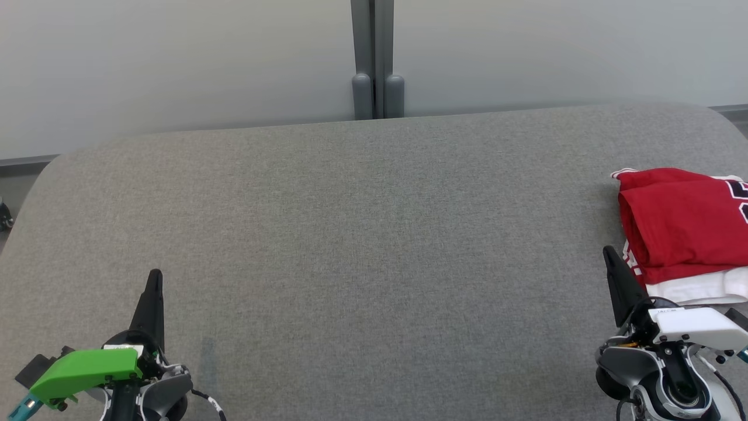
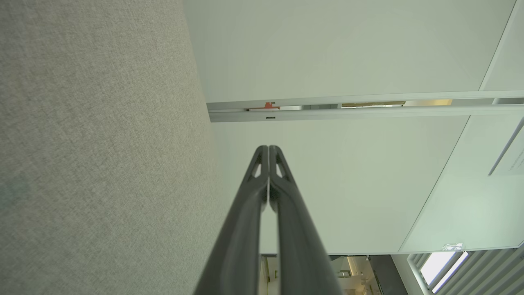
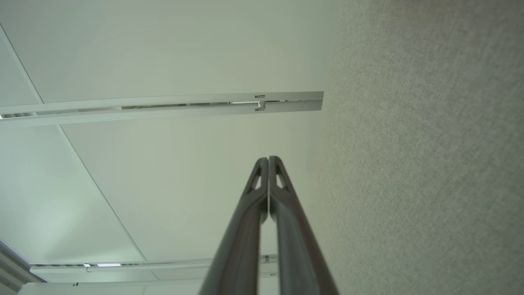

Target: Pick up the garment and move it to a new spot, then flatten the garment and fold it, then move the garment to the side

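The garment (image 1: 684, 225), a red jersey with white trim, lies as a compact folded bundle at about 3 o'clock on the grey table (image 1: 362, 234), right at its edge and partly cut off by the frame. A white layer (image 1: 695, 286) shows under its near side; I cannot tell whether it is part of the same piece. The left gripper (image 1: 154, 280) sits at 7 o'clock, well apart from the cloth, its two dark fingers pressed tip to tip and holding nothing. The right gripper (image 1: 610, 257) is at 4 o'clock, just beside the bundle's near corner, also pinched together and empty; whether it brushes the fabric is unclear. Both wrist views look along closed fingers toward the pale wall (image 1: 175, 58) beyond the table. Judging from this layout, the picking up, flattening and folding look finished, and the garment is already at the side. Little seems left, at most drawing the arms clear.
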